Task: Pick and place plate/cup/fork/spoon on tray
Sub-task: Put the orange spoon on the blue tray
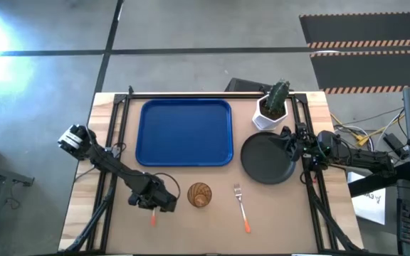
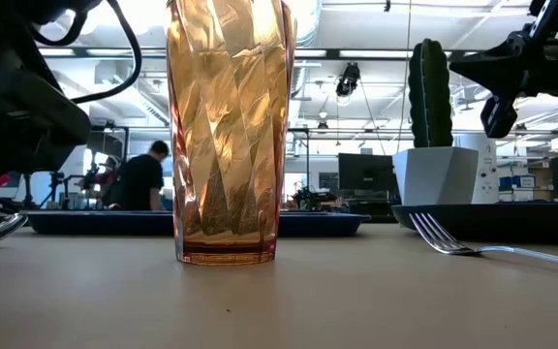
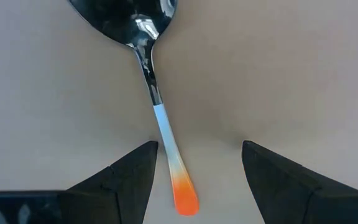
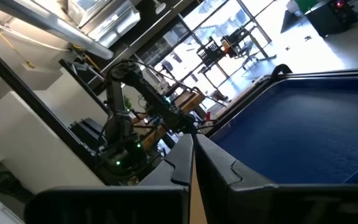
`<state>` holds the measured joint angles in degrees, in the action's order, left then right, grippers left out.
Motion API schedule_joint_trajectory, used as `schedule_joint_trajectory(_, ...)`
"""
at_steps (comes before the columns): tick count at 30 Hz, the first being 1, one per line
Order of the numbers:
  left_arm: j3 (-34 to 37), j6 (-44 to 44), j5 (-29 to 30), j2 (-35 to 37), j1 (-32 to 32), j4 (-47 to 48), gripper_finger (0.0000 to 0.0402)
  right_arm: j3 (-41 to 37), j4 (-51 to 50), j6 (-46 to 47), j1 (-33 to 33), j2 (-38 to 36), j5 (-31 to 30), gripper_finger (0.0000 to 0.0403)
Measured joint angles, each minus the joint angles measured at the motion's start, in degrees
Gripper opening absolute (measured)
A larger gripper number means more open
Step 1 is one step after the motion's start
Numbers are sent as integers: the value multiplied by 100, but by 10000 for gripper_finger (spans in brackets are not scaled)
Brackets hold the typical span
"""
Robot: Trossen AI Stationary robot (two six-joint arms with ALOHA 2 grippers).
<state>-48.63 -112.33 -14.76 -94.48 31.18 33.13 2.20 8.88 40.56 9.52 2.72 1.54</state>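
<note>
The spoon (image 3: 160, 118) lies flat on the table, its silver bowl pointing away from my left gripper and its orange handle end (image 1: 153, 219) toward the near edge. My left gripper (image 3: 197, 168) is open and low over the table near the front left. Its fingers stand on either side of the spoon's handle, which lies close to one finger. The amber cup (image 1: 199, 193) stands upright just right of it. The fork (image 1: 242, 206) lies further right. The black plate (image 1: 265, 160) rests on the table right of the blue tray (image 1: 184, 131). My right gripper (image 1: 290, 142) is shut and empty, raised over the plate's right rim.
A white pot with a green cactus (image 1: 272, 107) stands just behind the plate, close to my right arm. A black frame runs along the table's far edge and sides. In the low view, a person (image 2: 143, 179) shows in the room beyond the table.
</note>
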Motion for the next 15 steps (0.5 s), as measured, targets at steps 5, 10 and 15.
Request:
schedule_joint_trajectory(5,188,-262,62,-1,0,-3,224,2,-1,-2,0,0,-1,9)
schedule_joint_trajectory(10,322,-430,95,-4,0,-9,224,2,2,-4,2,0,-2,9)
schedule_joint_trajectory(15,381,-435,115,-4,0,-134,223,2,39,-4,0,0,-2,9)
